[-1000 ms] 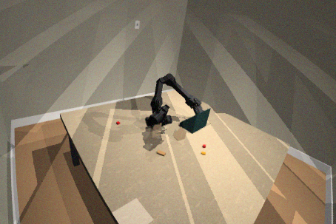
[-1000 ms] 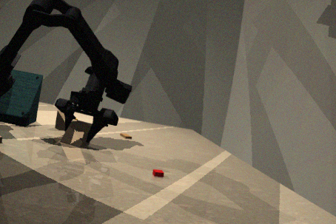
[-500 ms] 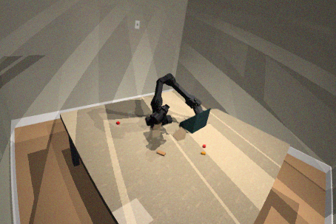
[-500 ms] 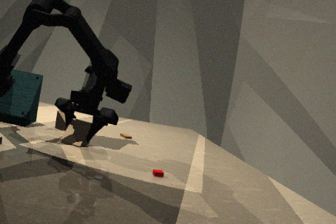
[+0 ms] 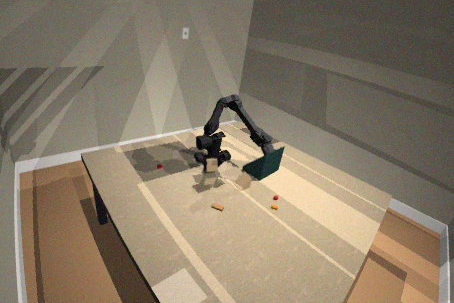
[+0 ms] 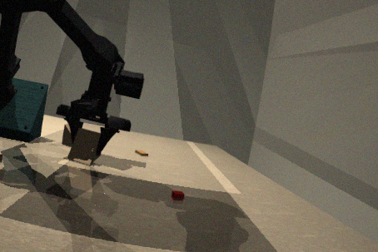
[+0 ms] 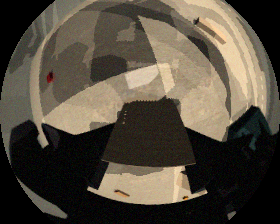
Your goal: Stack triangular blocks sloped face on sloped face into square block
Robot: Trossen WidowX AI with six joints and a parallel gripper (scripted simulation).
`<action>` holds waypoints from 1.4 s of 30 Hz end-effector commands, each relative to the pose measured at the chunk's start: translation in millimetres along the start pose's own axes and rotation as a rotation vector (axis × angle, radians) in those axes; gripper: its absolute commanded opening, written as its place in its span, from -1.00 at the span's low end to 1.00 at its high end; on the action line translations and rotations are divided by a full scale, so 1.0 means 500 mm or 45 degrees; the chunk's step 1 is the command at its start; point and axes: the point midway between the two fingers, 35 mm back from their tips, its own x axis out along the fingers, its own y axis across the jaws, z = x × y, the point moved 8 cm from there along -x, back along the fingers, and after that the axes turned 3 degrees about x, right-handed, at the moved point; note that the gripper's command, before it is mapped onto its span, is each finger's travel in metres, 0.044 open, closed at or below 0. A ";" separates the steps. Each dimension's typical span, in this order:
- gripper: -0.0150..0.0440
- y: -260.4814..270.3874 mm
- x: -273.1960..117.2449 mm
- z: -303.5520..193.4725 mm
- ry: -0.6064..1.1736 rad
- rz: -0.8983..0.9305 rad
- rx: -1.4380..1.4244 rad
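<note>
Two risks with fingers (image 5: 224, 157) (image 6: 106, 139) clamped on one triangular block (image 5: 212, 165) (image 6: 84, 145) (image 7: 149, 135): tilting from off-centre grip pressure; displacement of the other block (image 5: 243, 182) (image 6: 67, 135) (image 7: 184, 184) from too low a traverse.
</note>
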 end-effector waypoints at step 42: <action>0.04 0.014 0.063 0.249 1.178 -0.066 -0.020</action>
